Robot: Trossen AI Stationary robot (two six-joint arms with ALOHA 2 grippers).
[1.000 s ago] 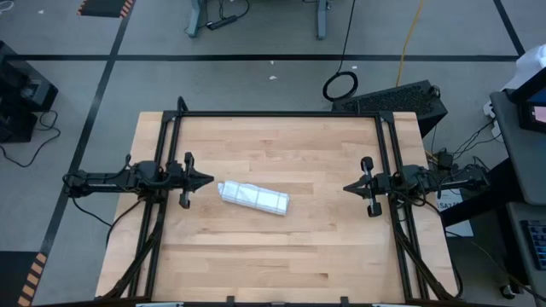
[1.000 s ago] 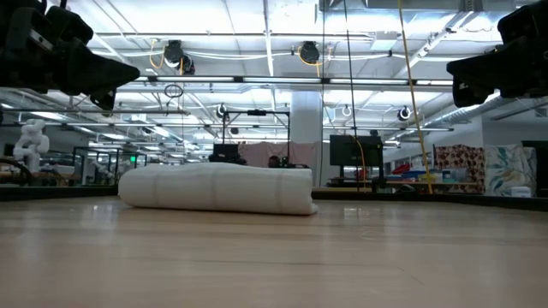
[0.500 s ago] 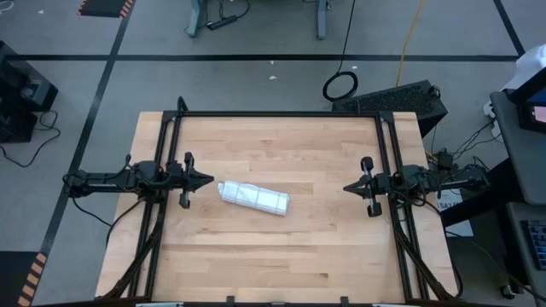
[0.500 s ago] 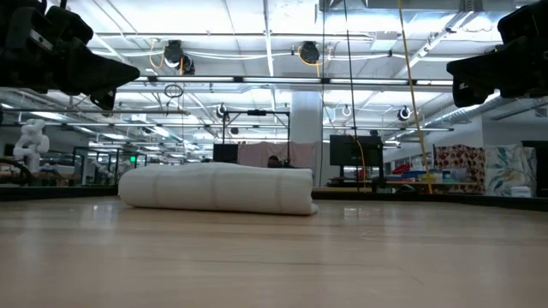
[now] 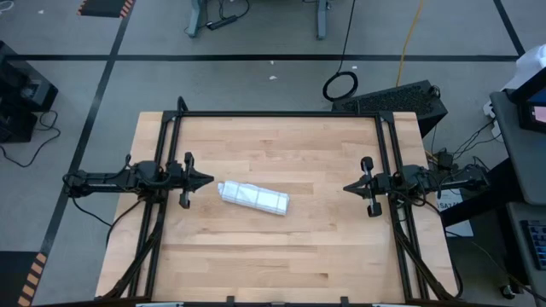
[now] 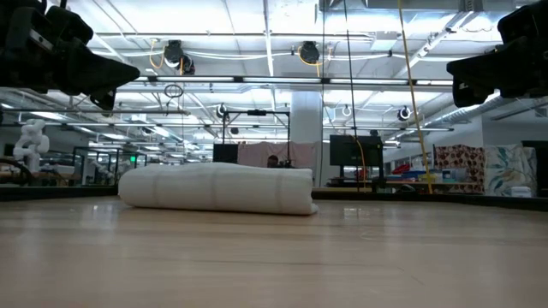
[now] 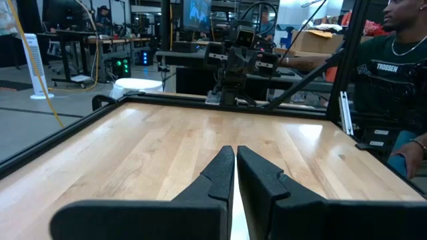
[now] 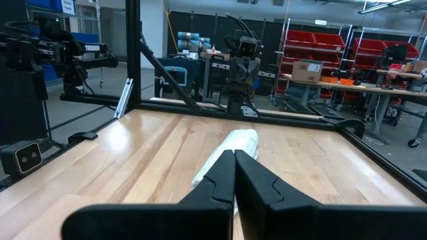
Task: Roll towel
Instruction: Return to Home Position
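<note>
The towel point(image 5: 254, 197) lies as a white roll on the table, a little left of the middle, its long side resting on the wood. It also shows in the low view point(image 6: 216, 189) and the right wrist view point(image 8: 230, 151). My left gripper point(image 5: 210, 180) is shut and hangs above the table's left edge, just left of the roll's end. My right gripper point(image 5: 346, 187) is shut above the table's right side, well clear of the roll. The left wrist view shows a sliver of white between its fingers point(image 7: 235, 157).
A black frame point(image 5: 277, 113) runs round the wooden table point(image 5: 281, 247). A person point(image 7: 393, 73) sits beyond the table's right edge in the left wrist view. Bare wood lies near and far of the roll.
</note>
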